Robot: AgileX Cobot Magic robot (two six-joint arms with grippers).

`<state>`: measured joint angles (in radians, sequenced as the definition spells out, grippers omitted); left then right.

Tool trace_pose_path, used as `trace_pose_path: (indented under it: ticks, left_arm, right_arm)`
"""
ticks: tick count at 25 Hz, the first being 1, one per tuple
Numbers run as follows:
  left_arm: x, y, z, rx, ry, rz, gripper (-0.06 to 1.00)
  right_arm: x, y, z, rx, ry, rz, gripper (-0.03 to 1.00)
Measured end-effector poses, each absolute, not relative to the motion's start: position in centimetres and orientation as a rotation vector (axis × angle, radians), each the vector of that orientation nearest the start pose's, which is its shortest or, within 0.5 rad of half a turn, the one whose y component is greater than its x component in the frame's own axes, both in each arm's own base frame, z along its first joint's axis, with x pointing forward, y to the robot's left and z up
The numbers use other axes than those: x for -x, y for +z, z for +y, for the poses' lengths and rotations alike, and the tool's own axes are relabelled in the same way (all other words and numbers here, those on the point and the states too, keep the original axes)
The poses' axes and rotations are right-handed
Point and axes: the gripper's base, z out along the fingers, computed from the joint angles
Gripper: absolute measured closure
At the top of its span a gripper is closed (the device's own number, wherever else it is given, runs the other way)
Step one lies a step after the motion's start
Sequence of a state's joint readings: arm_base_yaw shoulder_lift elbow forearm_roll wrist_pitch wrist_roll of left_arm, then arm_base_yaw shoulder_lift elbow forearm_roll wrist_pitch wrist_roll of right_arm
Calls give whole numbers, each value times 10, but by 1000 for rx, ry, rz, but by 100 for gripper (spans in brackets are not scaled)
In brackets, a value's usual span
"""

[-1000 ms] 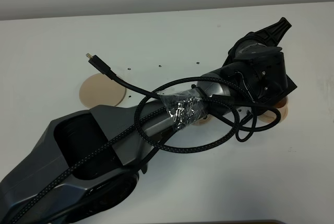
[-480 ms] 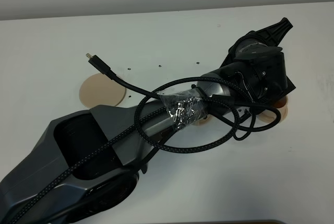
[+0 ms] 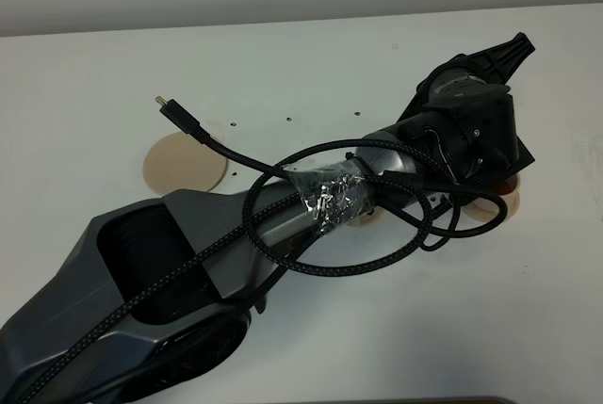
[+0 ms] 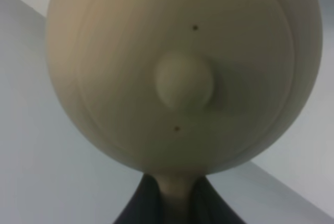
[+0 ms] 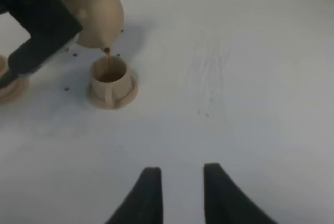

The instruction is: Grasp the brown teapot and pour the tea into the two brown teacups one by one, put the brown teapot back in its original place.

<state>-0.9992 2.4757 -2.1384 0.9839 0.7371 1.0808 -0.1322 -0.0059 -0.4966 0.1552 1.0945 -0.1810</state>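
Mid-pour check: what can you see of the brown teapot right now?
The brown teapot is a round, smooth, pale tan pot, ceramic-looking, its lid on with a round knob. The left gripper clamps its handle, holding it off the table, tipped spout-down over a teacup, with brown tea falling into it.

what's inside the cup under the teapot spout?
Brown tea sits in the small tan cylindrical teacup, a thin stream falling from the round tan teapot. Depth below the surface is hidden.
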Motion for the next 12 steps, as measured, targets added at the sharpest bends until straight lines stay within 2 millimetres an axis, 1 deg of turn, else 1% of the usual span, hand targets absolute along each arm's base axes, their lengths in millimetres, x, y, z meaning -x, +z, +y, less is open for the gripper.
trace_pose_path:
  ticks: [12]
  left_arm:
    - [-342,180,-438,3183,-1605,-734,82]
  right_arm:
    - [6,274,13,61,-6,2065,78]
